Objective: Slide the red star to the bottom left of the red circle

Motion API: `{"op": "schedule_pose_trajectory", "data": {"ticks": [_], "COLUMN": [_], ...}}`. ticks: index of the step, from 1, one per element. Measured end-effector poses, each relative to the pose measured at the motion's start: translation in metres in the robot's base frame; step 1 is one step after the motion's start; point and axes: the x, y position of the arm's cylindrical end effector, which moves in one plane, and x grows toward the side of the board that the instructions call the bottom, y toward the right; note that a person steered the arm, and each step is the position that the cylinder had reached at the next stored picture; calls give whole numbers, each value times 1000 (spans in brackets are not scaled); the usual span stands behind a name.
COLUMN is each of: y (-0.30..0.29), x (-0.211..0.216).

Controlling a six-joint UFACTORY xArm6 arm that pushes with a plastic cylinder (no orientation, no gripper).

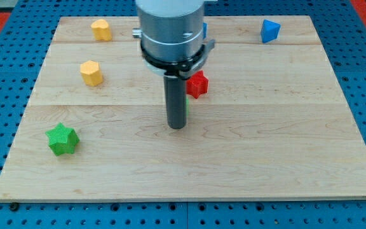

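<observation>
Red star (pixel 197 83) sits a little above board centre, partly hidden on its 9 o'clock side by the arm's grey housing (pixel 171 28). My tip (pixel 177 125) rests on the wooden board (pixel 278 152) at roughly 7 o'clock of the star, near it; whether rod and star touch cannot be told, since the rod's upper part overlaps the star's edge in this view. A thin sliver of green (pixel 187 105) shows at the rod's 3 o'clock side, just under the star; shape not readable, possibly another block hidden behind the rod. No claw on this rig, only the straight rod, so there is no spread or pinch state to record. Red circle: not visible anywhere on the board; it may lie behind the housing, cannot tell. A blue sliver (pixel 204 29) peeks out at the housing's 3 o'clock edge near the board's top. Further out: blue block (pixel 270 30) at 2 o'clock of the star near the top edge, angular; yellow block (pixel 91 72) at 9 o'clock, well apart; second yellow block (pixel 101 30) at 10 o'clock by the top edge; green star (pixel 62 139) at 8 o'clock, far toward the view's lower left. Progress, as a judgement: with the target unseen, placement cannot be confirmed; task reads as unfinished, star still to be pushed into position.
</observation>
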Motion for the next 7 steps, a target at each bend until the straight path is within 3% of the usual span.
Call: {"op": "schedule_pose_trajectory", "data": {"ticks": [1,2,3,5,6,7], "y": [5,82,123,58,111,86], "x": [7,-17,-52,-119,-80,-87]}}
